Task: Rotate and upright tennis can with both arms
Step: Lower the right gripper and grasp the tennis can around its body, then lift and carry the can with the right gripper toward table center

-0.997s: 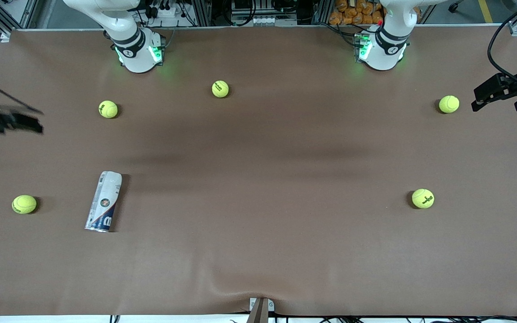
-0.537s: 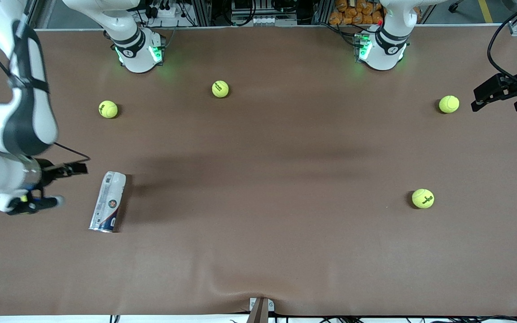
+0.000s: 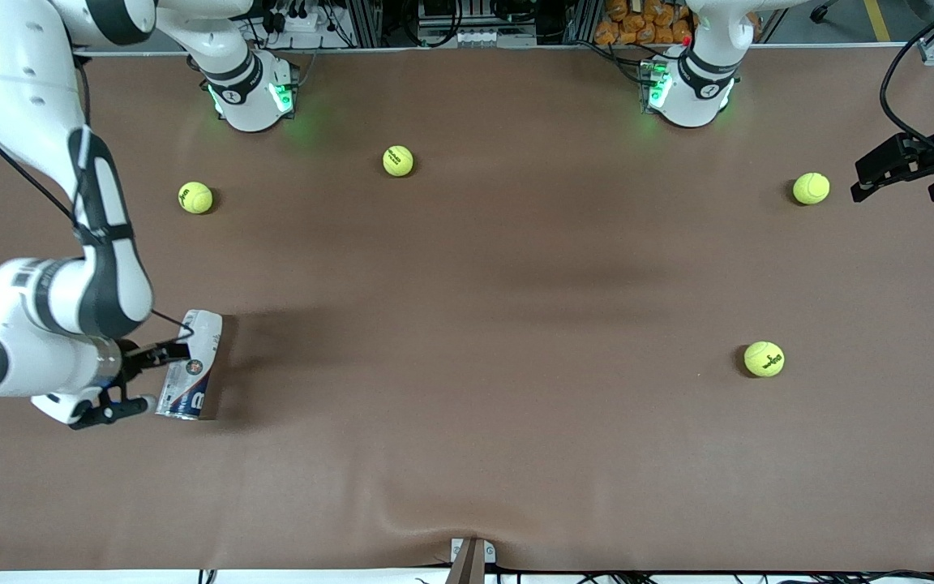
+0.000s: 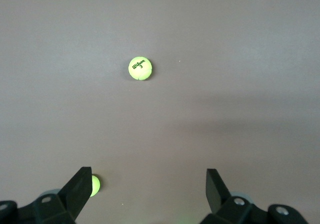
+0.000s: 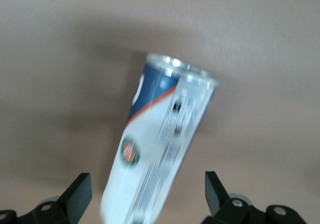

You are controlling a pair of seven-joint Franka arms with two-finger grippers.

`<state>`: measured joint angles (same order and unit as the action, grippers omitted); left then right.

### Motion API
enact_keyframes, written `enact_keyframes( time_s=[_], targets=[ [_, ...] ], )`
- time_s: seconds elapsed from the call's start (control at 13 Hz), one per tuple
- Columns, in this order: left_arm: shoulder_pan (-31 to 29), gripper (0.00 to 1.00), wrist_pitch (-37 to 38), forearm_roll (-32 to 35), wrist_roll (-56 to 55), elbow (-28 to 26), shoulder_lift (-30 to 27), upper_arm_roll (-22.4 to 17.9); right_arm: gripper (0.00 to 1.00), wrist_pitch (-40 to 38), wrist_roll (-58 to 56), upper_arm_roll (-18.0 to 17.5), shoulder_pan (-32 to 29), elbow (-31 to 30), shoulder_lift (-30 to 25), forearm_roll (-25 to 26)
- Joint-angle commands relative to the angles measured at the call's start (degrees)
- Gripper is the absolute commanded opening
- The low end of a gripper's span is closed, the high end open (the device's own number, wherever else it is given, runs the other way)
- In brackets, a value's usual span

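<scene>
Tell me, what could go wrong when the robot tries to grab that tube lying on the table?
1. The tennis can lies on its side, so it might roll away if the open right hand bumps it instead of closing around it.
2. In the right wrist view the can sits slanted between the fingers, so a grip might slip.
3. The left hand waits, open, near a tennis ball, too distant to steady the can quickly.

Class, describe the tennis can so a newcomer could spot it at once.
Start at the right arm's end of the brown table. The right gripper, open, sits at the tennis can, which lies on its side. It's the only white-and-navy tube; everything else is round yellow-green tennis balls.
</scene>
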<state>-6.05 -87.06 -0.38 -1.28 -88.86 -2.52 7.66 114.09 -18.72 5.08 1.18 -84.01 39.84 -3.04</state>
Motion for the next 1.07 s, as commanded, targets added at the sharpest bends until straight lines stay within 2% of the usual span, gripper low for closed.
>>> enact_keyframes(
  time_s=[0.0, 0.15, 0.54, 0.69, 1.0],
  targets=[
    [-0.37, 1.00, 0.66, 0.03, -0.92, 0.53, -0.03, 0.42, 1.00, 3.60, 0.60, -0.07, -0.04, -1.68, 1.47, -0.65],
    [-0.37, 1.00, 0.66, 0.03, -0.92, 0.53, -0.03, 0.42, 1.00, 3.94, 3.16, -0.07, -0.04, -1.69, 3.92, -0.65],
    [-0.46, 1.00, 0.66, 0.03, -0.92, 0.44, -0.03, 0.42, 1.00, 0.63, 4.12, -0.16, -0.30, -3.61, 4.37, -1.35],
    [-0.46, 1.00, 0.66, 0.03, -0.92, 0.44, -0.03, 0.42, 0.83, -1.59, 6.50, -0.16, -0.39, -3.71, 4.37, -1.36],
    [-0.46, 1.00, 0.66, 0.03, -0.92, 0.44, -0.03, 0.42, 0.84, -1.33, 3.01, -0.25, 0.22, -3.01, 4.37, -1.27]
  ],
)
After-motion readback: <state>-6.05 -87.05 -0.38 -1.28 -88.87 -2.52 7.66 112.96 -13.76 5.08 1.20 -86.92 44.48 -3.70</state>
